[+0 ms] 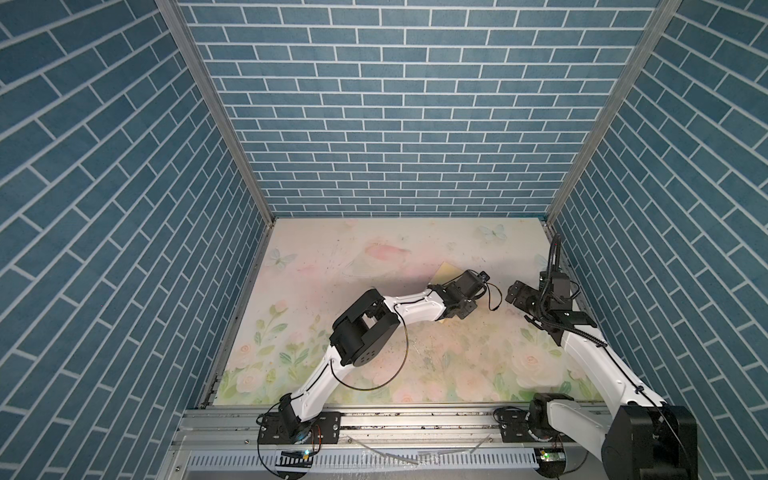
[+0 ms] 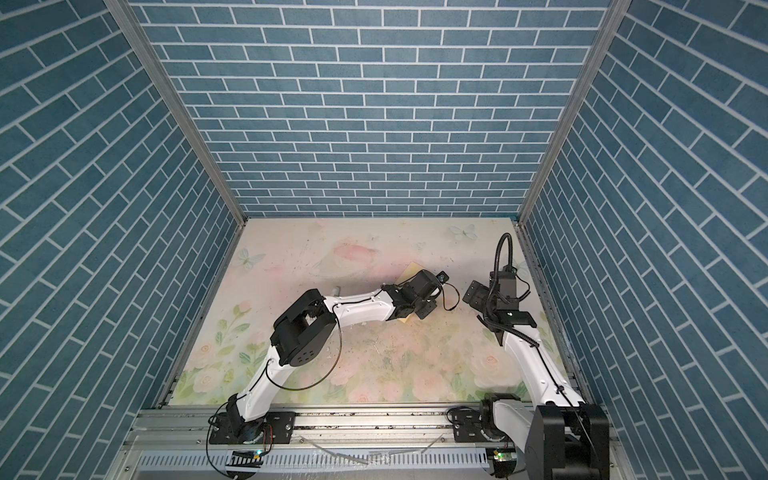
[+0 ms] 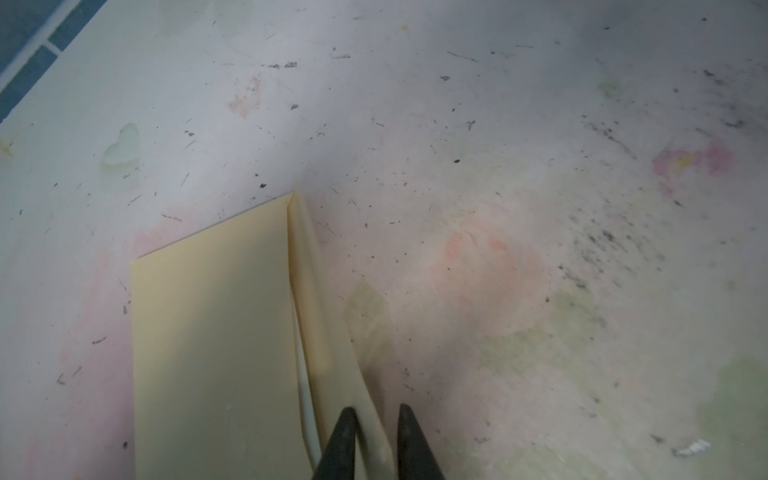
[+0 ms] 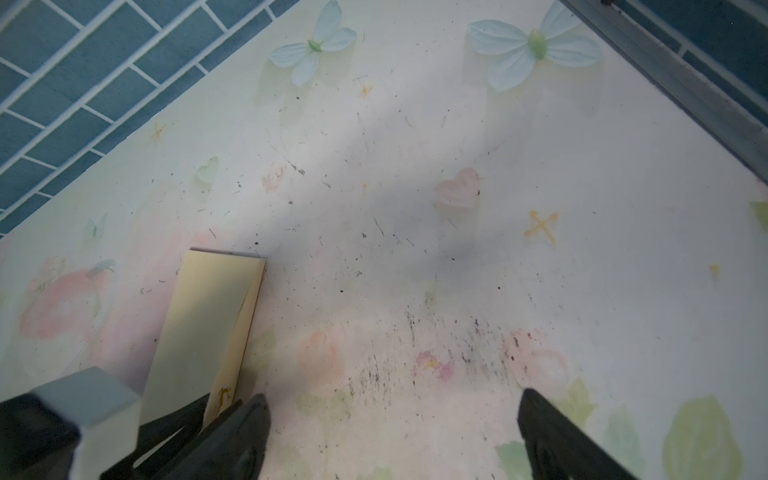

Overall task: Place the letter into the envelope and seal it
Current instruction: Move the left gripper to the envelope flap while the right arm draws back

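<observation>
Check the left gripper (image 3: 376, 415) first. Its two dark fingers (image 3: 340, 444) stand close together with the raised flap (image 3: 332, 353) of the envelope (image 3: 212, 340) pinched between them; treat it as clamped on the flap. The flap stands lifted off the table (image 3: 498, 166) along the envelope's long edge; the envelope's body lies flat on the table.

Look into the opening under the flap; a pale strip (image 3: 305, 386) shows inside the envelope. You cannot tell from these views whether that strip is the letter.

In both top views the left wrist covers most of the envelope; only its far corner (image 1: 445, 272) (image 2: 412, 271) shows beyond the wrist.

Next, note the right gripper (image 4: 392, 397); its fingers (image 4: 540, 419) are spread wide with only bare table between them, and it holds nothing. It sits beside the envelope (image 4: 208, 316) on the flap side, near the pinched end; in both top views it (image 1: 515, 293) (image 2: 473, 293) stands apart from the envelope. A small golden-brown mark (image 4: 222, 397) lies on the envelope near that same end.
</observation>
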### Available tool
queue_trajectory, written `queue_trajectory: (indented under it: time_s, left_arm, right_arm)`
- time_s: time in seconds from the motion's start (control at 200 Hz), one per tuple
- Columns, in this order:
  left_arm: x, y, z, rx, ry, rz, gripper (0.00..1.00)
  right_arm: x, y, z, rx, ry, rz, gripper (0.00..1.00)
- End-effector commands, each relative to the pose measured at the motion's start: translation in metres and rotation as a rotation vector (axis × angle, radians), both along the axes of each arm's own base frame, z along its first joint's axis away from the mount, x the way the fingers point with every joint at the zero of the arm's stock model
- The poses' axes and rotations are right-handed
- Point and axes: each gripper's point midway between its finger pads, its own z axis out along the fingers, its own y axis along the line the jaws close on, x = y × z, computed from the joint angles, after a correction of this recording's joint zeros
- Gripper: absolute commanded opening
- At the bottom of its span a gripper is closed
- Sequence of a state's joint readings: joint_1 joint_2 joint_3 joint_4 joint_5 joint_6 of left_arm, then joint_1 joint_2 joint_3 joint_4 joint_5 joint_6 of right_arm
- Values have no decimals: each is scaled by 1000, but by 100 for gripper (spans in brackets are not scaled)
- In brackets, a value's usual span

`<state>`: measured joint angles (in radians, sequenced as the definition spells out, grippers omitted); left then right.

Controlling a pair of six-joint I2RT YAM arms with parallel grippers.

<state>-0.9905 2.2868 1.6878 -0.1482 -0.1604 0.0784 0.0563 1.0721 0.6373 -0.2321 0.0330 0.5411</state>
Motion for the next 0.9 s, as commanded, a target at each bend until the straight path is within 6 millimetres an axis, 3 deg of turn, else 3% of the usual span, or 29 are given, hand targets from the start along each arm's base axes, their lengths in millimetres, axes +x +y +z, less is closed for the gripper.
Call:
queue_trajectory:
  time_s: [0.0,0.27,0.51,0.64,0.895]
  left_arm:
    - [-7,-2,37,-14,-95,-137,16]
    - [-34,11,82,13,-236,-466,0]
    - [-51,38,103,-11,-320,-705,0]
    - [-58,50,96,-2,-378,-754,0]
    - [-69,68,61,7,-383,-777,0]
  right_arm:
    - [-4,2,0,-5,-9,34,93]
    - [-6,7,2,4,-13,71,93]
    - [-6,15,3,29,-11,111,93]
    - [-6,21,3,47,-12,148,93]
    - [-5,35,-4,97,9,213,92]
